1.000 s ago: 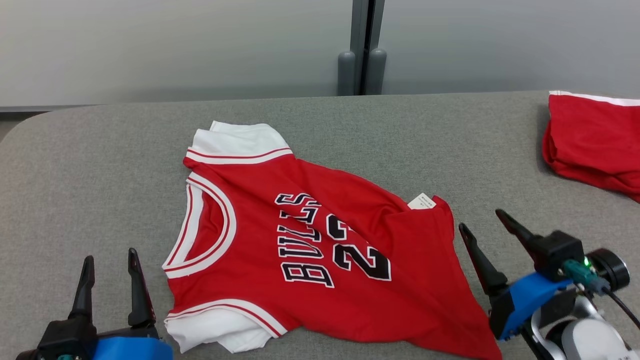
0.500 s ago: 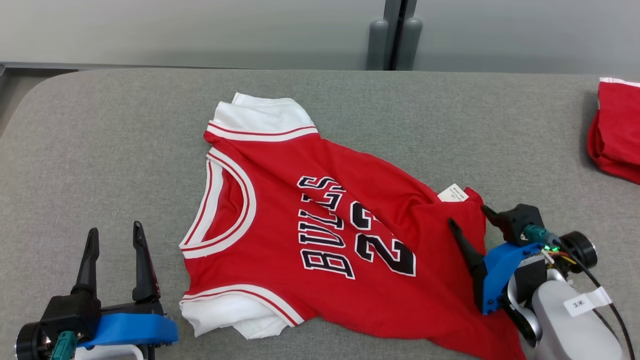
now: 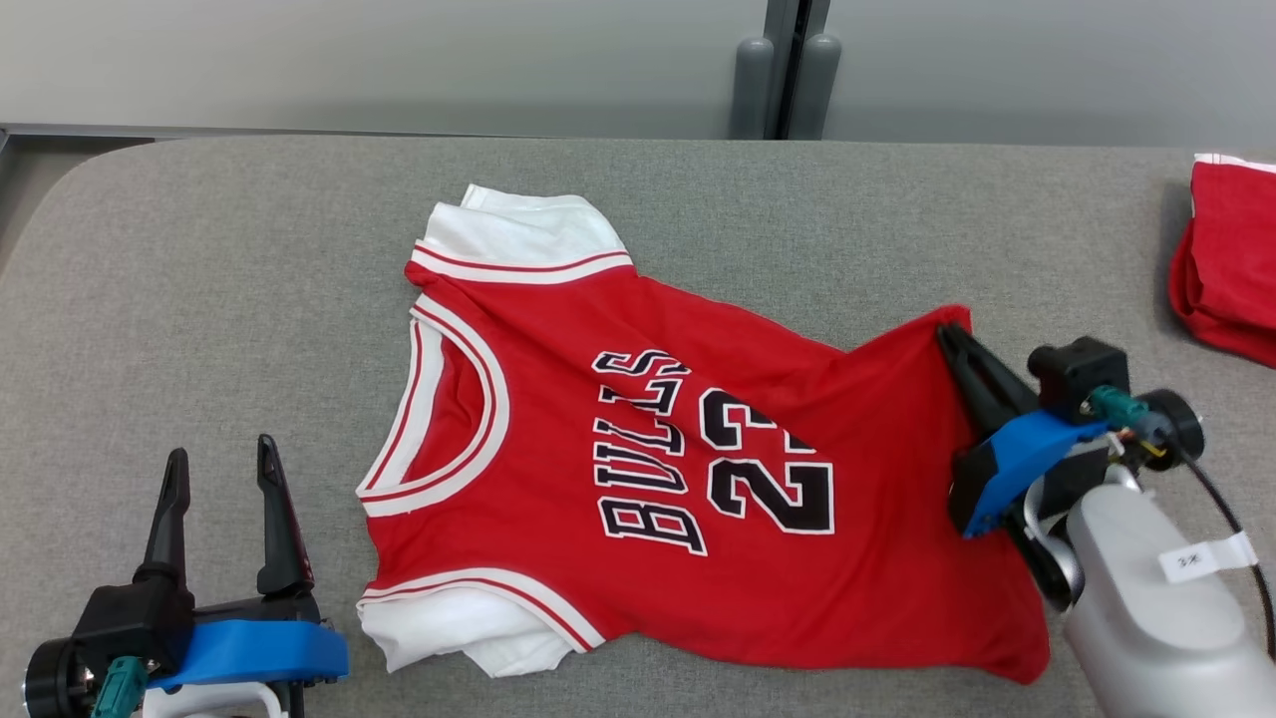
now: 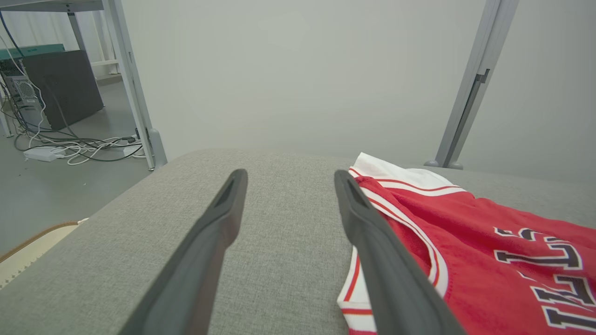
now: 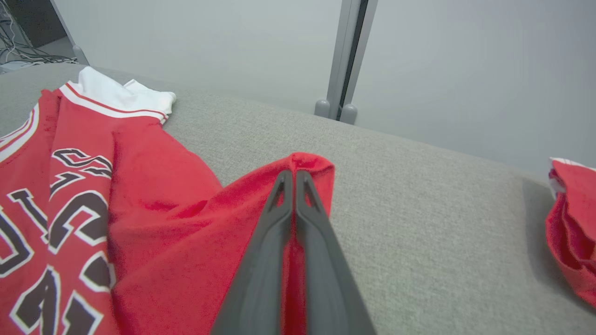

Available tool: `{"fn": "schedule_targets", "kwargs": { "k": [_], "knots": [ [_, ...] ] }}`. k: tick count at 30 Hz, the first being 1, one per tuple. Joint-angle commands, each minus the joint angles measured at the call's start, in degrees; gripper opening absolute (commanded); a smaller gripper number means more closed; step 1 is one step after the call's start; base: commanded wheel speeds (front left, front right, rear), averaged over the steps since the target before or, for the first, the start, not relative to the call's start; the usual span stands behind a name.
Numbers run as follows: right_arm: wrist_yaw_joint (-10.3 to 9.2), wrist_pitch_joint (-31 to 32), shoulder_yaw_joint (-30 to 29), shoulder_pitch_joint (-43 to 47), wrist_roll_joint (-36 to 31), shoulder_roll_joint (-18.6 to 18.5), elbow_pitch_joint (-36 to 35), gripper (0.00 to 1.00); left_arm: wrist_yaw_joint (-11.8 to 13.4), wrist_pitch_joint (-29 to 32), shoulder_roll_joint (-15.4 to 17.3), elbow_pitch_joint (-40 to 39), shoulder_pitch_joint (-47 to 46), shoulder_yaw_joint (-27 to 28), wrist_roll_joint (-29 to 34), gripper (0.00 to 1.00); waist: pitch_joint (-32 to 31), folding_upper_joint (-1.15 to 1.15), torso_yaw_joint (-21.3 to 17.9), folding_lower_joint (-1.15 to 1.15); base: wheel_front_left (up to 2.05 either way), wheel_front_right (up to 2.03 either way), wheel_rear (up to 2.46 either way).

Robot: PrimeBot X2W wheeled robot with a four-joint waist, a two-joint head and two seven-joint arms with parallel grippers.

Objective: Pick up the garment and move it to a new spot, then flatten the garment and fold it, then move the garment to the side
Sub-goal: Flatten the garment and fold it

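Right gripper (image 3: 949,336) is clamped on a corner of the red jersey (image 3: 558,339), which is spread on the grey table (image 3: 199,299) to the left of it. Left gripper (image 3: 221,457) is held wide apart, and the jersey's collar is seen just right of it.

The second red garment (image 3: 1228,284) runs off the head view's right edge. The jersey (image 3: 698,449) has its hem corner hidden between the fingers of the right gripper (image 3: 949,337). The forearm tag (image 3: 1201,560) reads 3米.
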Motion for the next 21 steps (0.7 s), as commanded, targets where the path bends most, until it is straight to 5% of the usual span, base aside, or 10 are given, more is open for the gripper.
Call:
{"fn": "schedule_targets", "kwargs": {
  "k": [1,13,14,15,16,21],
  "knots": [
    [0.01,-0.8,-0.6,-1.9,0.3,-0.8,-0.2,0.00,-0.2,-0.1,-0.1,-0.2,-0.1,0.2,0.1,1.00,-0.1,-0.01,0.1,0.00,0.00,0.00,0.00],
    [0.01,1.4,-3.8,-17.7,-2.8,-2.0,9.0,0.00,0.0,-0.1,0.0,0.5,-2.0,-1.5,-0.9,1.00,1.8,-0.01,3.2,0.00,0.00,0.00,0.00],
    [0.01,2.1,-3.9,-18.5,-2.8,-1.8,11.0,0.10,0.0,-0.1,-0.1,0.6,-2.2,-1.6,-0.9,1.00,1.9,-0.01,3.4,0.00,0.00,0.00,0.00],
    [0.01,2.4,-3.7,-18.9,-3.2,-1.6,12.5,0.49,0.0,-0.1,-0.1,0.7,-2.4,-1.7,-1.0,1.00,2.0,-0.01,3.5,0.00,0.00,0.00,0.00],
    [0.01,2.3,-3.8,-19.6,-3.1,-1.3,13.9,1.00,0.0,-0.1,-0.1,0.7,-2.6,-1.8,-1.0,1.00,2.1,-0.01,3.6,0.00,0.00,0.00,0.00],
    [0.01,-2.3,-4.4,-19.2,-2.5,-0.8,18.0,1.00,0.2,-0.1,-0.1,1.1,-2.0,-1.5,-0.8,1.00,1.2,-0.01,3.0,0.00,0.00,0.00,0.00]
  ]
}}
